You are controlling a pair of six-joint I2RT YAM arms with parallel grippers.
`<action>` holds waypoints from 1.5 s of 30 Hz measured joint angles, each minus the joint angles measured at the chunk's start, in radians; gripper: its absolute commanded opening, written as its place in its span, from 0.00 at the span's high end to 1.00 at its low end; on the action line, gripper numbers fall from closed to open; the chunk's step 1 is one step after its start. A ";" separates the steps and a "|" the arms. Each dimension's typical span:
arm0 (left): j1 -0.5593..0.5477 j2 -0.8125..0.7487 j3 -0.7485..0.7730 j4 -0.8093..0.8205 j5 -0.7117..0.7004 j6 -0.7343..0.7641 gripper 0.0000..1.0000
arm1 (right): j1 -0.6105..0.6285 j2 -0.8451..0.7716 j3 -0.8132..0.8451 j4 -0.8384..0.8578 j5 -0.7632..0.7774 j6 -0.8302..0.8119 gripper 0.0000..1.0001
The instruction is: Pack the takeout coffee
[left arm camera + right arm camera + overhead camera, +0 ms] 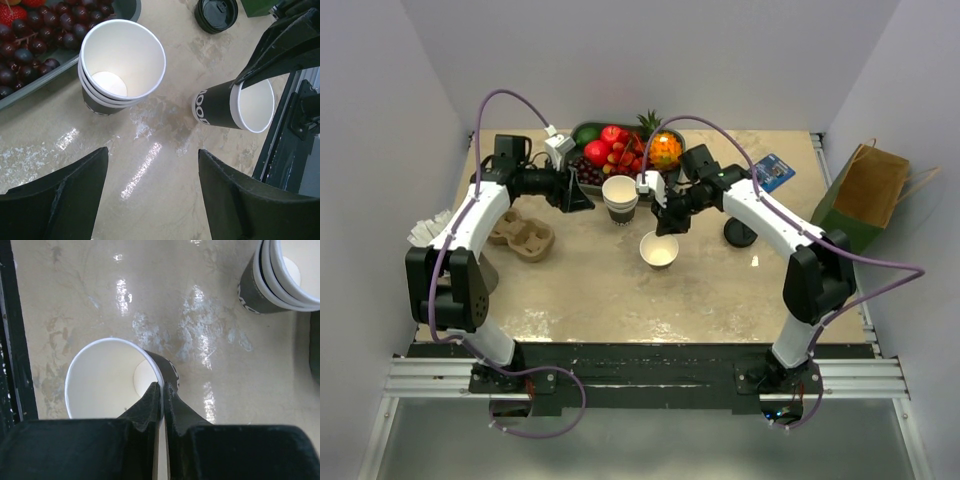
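Right gripper (163,386): clenched on the rim of the takeout coffee cup (110,375), one finger inside the wall and one outside, almost meeting.
Takeout coffee cup: open-topped, white inside, dark outside with white lettering. It sits directly under the right gripper near the middle of the table (620,300). The grasped part of the rim faces the stack. Whether its base rests on the table cannot be told.
Stack of cups (620,198): nested paper cups of the same kind, upright, just beyond the held cup and apart from it, between the two grippers.
Left gripper (152,152): jaws spread wide and holding nothing, well above bare table just left of the stack, pointing towards the held cup.
Black lid (740,233): flat on the table to the right of the held cup, near it but not touching, under the right forearm.
Fruit tray (590,130): at the far edge behind the stack, holding grapes and other fruit.
Cup carrier (523,237): brown pulp tray, left side, beside the left arm.
Paper bag (868,190): green outside, brown inside, open, off the table's right edge, well apart from the cup.
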 measured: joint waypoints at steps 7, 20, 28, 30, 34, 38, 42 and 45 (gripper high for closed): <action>-0.001 -0.004 -0.025 -0.010 -0.012 0.014 0.24 | 0.005 0.093 0.053 -0.026 -0.086 -0.044 0.89; -0.005 -0.014 -0.030 -0.026 -0.032 0.024 0.23 | 0.004 0.169 0.085 -0.062 -0.158 -0.068 0.76; -0.005 -0.014 -0.030 -0.043 -0.034 0.045 0.23 | 0.004 0.169 0.111 -0.075 -0.153 -0.068 0.64; -0.005 -0.014 -0.029 -0.045 -0.034 0.048 0.23 | 0.001 0.169 0.140 -0.084 -0.142 -0.063 0.62; -0.005 -0.014 -0.029 -0.046 -0.036 0.064 0.23 | -0.028 0.143 0.171 -0.078 -0.118 -0.048 0.61; -0.008 -0.008 -0.006 -0.045 -0.036 0.067 0.23 | -0.098 0.053 0.171 -0.117 -0.031 -0.111 0.62; -0.023 0.014 0.052 -0.037 -0.036 0.071 0.23 | -0.159 -0.057 0.159 -0.213 0.111 -0.264 0.66; -0.039 0.031 0.084 -0.032 -0.034 0.072 0.23 | -0.188 -0.130 0.090 -0.269 0.216 -0.396 0.71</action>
